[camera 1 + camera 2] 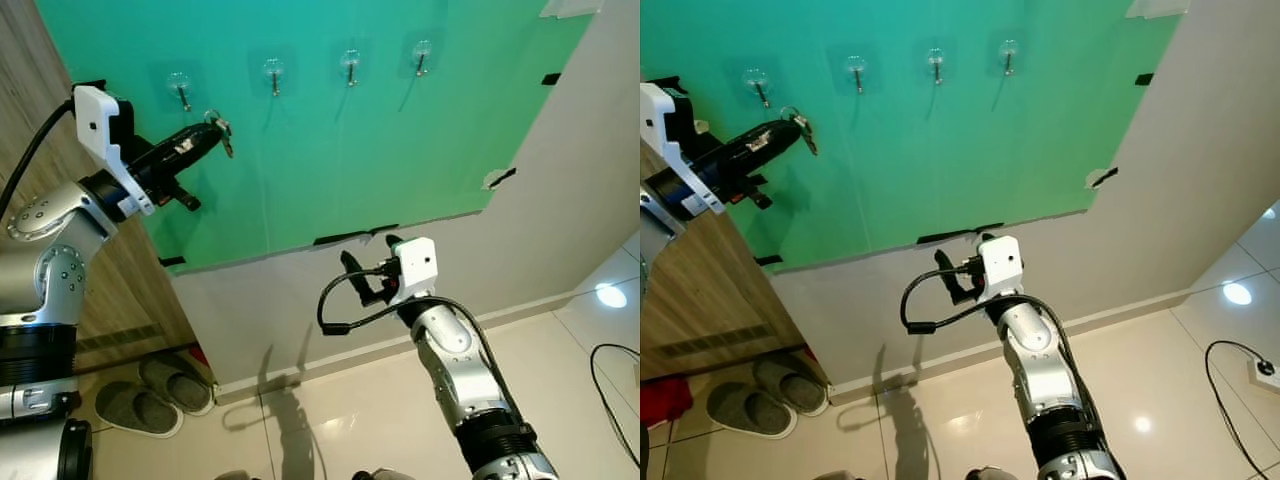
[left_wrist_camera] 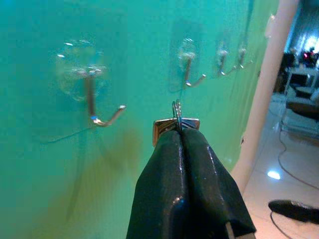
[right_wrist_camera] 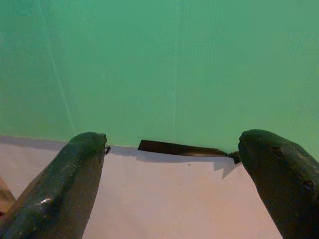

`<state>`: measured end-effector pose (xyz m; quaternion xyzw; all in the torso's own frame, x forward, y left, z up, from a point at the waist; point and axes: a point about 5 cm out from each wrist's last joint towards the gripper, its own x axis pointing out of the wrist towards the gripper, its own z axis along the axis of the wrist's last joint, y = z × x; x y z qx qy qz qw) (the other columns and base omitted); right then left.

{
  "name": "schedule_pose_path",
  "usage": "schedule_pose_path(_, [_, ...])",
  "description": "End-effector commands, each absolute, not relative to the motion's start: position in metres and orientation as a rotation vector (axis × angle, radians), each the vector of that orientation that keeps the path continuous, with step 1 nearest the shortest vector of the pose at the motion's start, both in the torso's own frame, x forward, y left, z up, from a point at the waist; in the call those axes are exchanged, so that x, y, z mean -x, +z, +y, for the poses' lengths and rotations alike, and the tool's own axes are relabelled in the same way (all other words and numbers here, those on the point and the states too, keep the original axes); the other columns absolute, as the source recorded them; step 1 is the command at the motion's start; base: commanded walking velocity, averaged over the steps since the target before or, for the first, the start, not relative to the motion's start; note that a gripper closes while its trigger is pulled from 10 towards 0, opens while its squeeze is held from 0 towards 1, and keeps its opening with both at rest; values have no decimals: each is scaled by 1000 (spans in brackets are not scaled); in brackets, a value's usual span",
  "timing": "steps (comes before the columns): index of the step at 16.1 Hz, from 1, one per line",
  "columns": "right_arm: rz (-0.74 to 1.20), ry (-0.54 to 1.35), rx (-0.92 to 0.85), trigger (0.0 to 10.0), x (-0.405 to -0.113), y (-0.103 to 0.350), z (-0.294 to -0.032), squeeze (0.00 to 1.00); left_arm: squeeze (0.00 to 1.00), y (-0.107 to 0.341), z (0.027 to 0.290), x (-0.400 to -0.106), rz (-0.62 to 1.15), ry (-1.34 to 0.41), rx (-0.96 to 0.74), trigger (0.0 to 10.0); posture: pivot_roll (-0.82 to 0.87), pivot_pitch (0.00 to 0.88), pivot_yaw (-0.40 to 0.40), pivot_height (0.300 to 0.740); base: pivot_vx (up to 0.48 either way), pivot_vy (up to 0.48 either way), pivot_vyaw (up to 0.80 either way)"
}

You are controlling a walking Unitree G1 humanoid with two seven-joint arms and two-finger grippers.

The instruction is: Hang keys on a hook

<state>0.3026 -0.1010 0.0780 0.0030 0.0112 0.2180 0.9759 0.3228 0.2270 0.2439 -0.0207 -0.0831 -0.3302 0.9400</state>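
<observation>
A green sheet (image 1: 330, 140) taped to the wall carries several clear adhesive hooks in a row. My left gripper (image 1: 210, 133) is raised near the leftmost hook (image 1: 181, 90), shut on a set of keys (image 1: 222, 130) with a silver ring. In the left wrist view the keys (image 2: 177, 121) stick out of the closed fingertips, just beside and below the leftmost hook (image 2: 94, 102), apart from it. The second hook (image 1: 274, 75) is further right. My right gripper (image 1: 368, 272) is held low at the sheet's lower edge, open and empty, its fingers (image 3: 65, 184) wide apart.
A wooden cabinet (image 1: 40, 110) stands at the left, next to my left arm. Grey slippers (image 1: 150, 395) lie on the tiled floor below. A black cable (image 1: 615, 390) runs on the floor at the right. Black tape (image 3: 179, 148) holds the sheet's lower edge.
</observation>
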Motion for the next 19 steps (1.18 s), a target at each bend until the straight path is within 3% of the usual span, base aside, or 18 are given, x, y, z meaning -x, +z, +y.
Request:
schedule_pose_path(1, [18,447,-7,10000,-303,79,-101,0,0,245,231,-322,-177,-652,75,10000,28,0,-25,740,0,0,0])
schedule_pose_path(15, [29,454,-3,10000,-303,77,-100,0,0,242,243,-347,-199,-567,283,10000,16,0,-23,740,0,0,0])
schedule_pose_path(19, [29,443,-3,10000,-301,77,-103,0,0,237,240,-345,-180,-601,224,10000,6,0,-17,740,0,0,0])
